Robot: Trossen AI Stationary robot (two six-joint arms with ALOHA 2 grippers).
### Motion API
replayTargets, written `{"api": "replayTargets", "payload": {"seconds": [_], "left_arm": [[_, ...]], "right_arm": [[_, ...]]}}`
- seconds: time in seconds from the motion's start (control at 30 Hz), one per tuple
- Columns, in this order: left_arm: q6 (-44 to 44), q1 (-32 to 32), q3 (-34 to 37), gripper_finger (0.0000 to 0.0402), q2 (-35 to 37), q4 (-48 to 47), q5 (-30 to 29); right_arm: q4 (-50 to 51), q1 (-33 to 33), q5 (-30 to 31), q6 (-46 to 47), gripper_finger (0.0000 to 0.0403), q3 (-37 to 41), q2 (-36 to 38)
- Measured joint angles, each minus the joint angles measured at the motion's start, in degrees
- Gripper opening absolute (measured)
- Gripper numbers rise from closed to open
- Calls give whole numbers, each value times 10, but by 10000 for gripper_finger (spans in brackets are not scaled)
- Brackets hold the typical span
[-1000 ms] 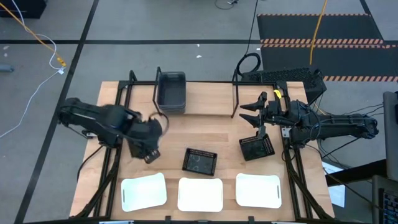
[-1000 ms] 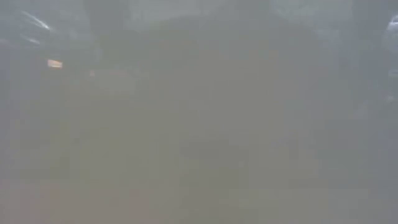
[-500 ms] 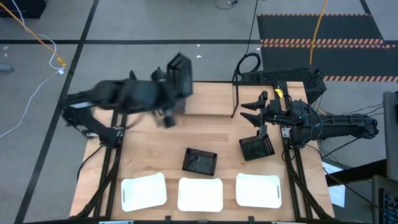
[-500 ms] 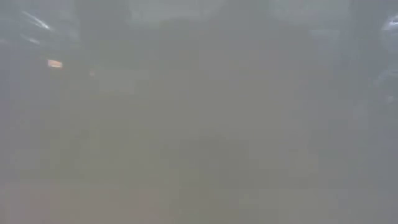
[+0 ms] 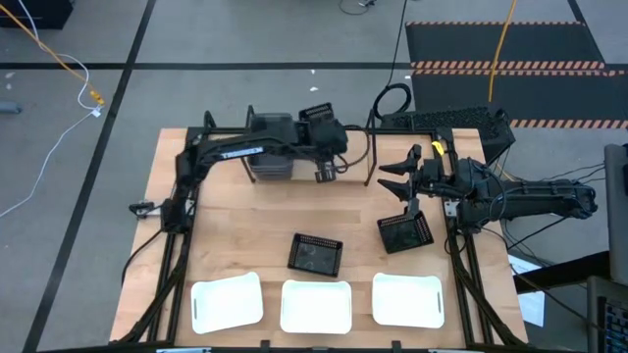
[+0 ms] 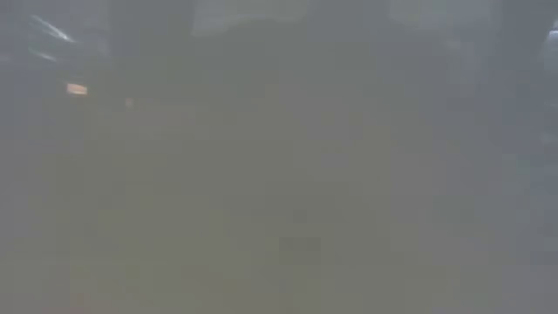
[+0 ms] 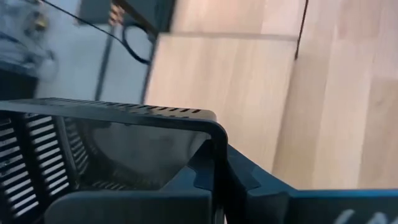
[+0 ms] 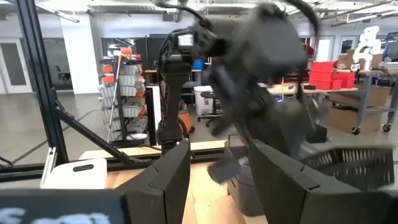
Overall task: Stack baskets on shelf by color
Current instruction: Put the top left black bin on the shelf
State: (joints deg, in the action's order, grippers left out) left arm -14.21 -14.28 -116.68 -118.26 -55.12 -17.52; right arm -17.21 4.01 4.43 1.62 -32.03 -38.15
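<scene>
My left gripper hangs over the shelf at the far side, shut on a black mesh basket, which also shows in the left wrist view. A dark grey basket sits on the shelf beside it. Two more black mesh baskets rest on the table. Three white baskets lie in a row along the near edge. My right gripper waits open at the right, raised and holding nothing. The low view is fogged. My left gripper has the black mesh basket by its wall near a corner. The fingers slant down from the table's left. The pinch itself shows in the wrist picture's lower middle. The basket is lifted clear, tilted above the shelf.
Thin upright rods of the shelf stand at its ends. Bare wood lies between the shelf and the loose baskets. A keyboard sits beyond the table's far right corner.
My left gripper has swung fast from the table's left side toward the far edge and then right, ending over the shelf. It has rolled and tipped on the way, carrying the black mesh basket clear of the table.
</scene>
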Motion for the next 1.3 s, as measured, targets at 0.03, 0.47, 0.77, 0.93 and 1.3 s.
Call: {"api": "replayTargets", "payload": {"seconds": [0.03,0.47,0.77,0.93,1.3], "left_arm": [[-4,-6,0,5,-9,-3,13],[38,-49,-1,11,-59,-49,124],[61,-39,-1,7,-78,-65,128],[70,-38,-1,16,-82,-98,128],[87,-38,-1,36,-84,-129,124]], "right_arm": [[0,0,0,-5,159,0,0],[-5,0,0,-30,159,0,0],[-1,0,0,-20,159,0,0],[3,0,0,-19,159,0,0],[3,0,0,-19,159,0,0]]}}
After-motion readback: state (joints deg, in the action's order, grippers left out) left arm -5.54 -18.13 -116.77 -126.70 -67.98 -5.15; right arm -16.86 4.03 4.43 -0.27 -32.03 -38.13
